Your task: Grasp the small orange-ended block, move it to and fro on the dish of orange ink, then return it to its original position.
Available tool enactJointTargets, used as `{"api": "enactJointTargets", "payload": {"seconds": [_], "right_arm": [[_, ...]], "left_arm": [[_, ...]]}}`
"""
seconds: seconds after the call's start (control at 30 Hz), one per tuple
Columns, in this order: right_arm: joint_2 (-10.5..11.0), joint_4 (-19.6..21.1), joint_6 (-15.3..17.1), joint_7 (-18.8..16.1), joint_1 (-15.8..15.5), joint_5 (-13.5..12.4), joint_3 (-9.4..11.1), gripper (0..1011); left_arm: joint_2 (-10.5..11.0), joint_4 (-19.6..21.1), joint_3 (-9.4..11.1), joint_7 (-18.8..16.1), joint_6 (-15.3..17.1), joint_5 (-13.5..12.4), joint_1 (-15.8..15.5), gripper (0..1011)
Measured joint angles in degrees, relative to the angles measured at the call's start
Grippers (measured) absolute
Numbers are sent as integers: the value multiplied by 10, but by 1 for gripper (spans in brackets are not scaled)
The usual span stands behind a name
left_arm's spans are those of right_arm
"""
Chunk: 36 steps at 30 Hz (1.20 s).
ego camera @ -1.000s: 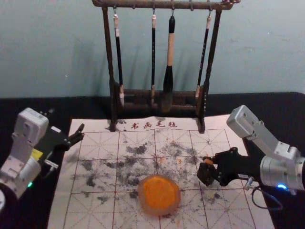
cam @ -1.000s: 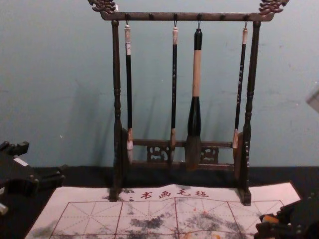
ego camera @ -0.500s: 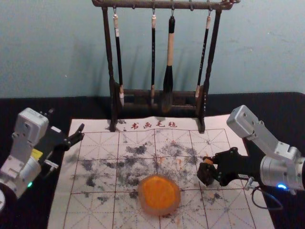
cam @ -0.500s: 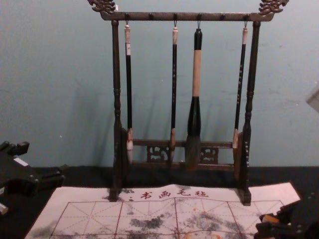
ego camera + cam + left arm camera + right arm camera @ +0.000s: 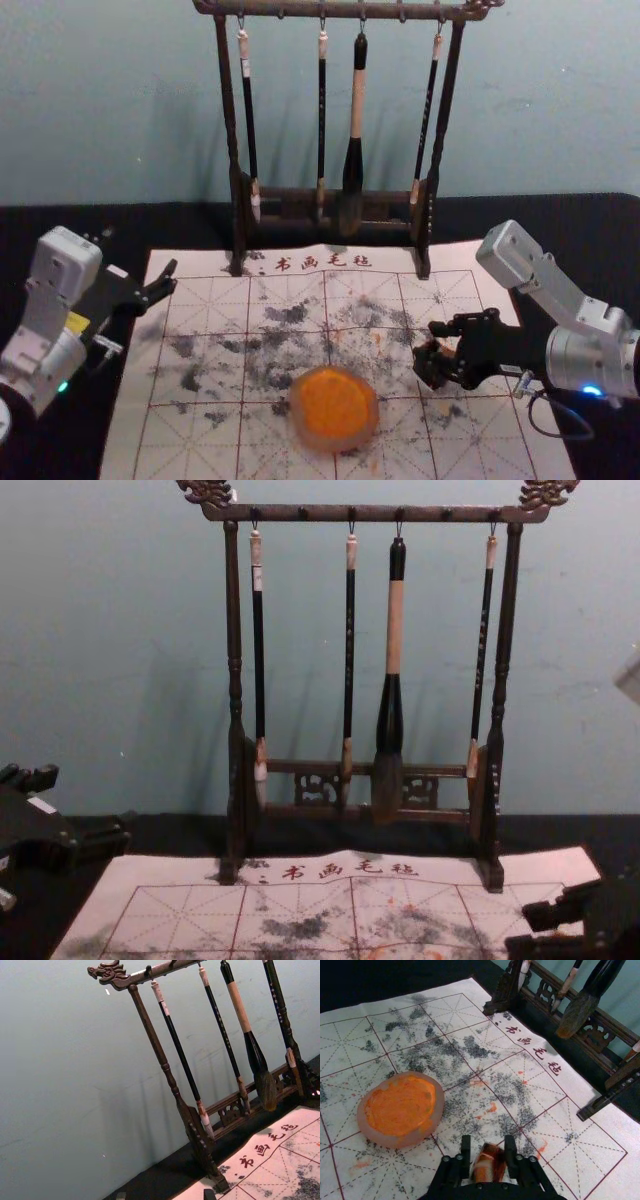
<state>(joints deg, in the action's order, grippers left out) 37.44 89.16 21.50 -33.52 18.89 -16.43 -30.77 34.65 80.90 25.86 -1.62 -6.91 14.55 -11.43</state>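
Note:
In the head view my right gripper [image 5: 434, 348] stands open over the right part of the felt, right of the dish of orange ink [image 5: 335, 405]. The small block [image 5: 447, 349] is low between its fingers, partly hidden. In the right wrist view the brown and orange block [image 5: 488, 1164] lies between the parted fingers of my right gripper [image 5: 487, 1140], and the orange dish [image 5: 400, 1110] sits on the felt beyond. My left gripper [image 5: 166, 279] is parked open at the felt's far left corner; its fingertips edge into the left wrist view.
A dark wooden rack [image 5: 332, 196] with several hanging brushes stands across the felt's far edge. The white gridded felt [image 5: 210, 445] carries black and orange stains. A cable [image 5: 570, 437] loops beside the right wrist.
My right gripper has opened around the block, its fingers now wider apart. The block's orange end, seen between them before, has dropped from the chest view. The left arm has stayed still.

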Motion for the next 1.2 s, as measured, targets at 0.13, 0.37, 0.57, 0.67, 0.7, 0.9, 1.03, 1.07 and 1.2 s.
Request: {"api": "enactJointTargets", "payload": {"seconds": [0.13, 0.37, 0.57, 0.67, 0.7, 0.9, 1.03, 1.07, 1.2], "right_arm": [[0, 0, 0, 0, 0, 0, 0, 482], [0, 0, 0, 0, 0, 0, 0, 715], [0, 0, 0, 0, 0, 0, 0, 863], [0, 0, 0, 0, 0, 0, 0, 942], [0, 0, 0, 0, 0, 0, 0, 985], [0, 0, 0, 0, 0, 0, 0, 1000], [-3, 2, -6, 7, -5, -4, 6, 1000], [-4, 4, -10, 12, -8, -6, 10, 1000], [-19, 17, -46, 51, -33, -23, 45, 1000]], "left_arm": [[0, 0, 0, 0, 0, 0, 0, 1001], [0, 0, 0, 0, 0, 0, 0, 1001], [0, 0, 0, 0, 0, 0, 0, 1001], [0, 0, 0, 0, 0, 0, 0, 1001], [0, 0, 0, 0, 0, 0, 0, 1001], [0, 0, 0, 0, 0, 0, 0, 1001], [0, 0, 0, 0, 0, 0, 0, 1001], [0, 0, 0, 0, 0, 0, 0, 1001], [0, 0, 0, 0, 0, 0, 0, 1001]]}}
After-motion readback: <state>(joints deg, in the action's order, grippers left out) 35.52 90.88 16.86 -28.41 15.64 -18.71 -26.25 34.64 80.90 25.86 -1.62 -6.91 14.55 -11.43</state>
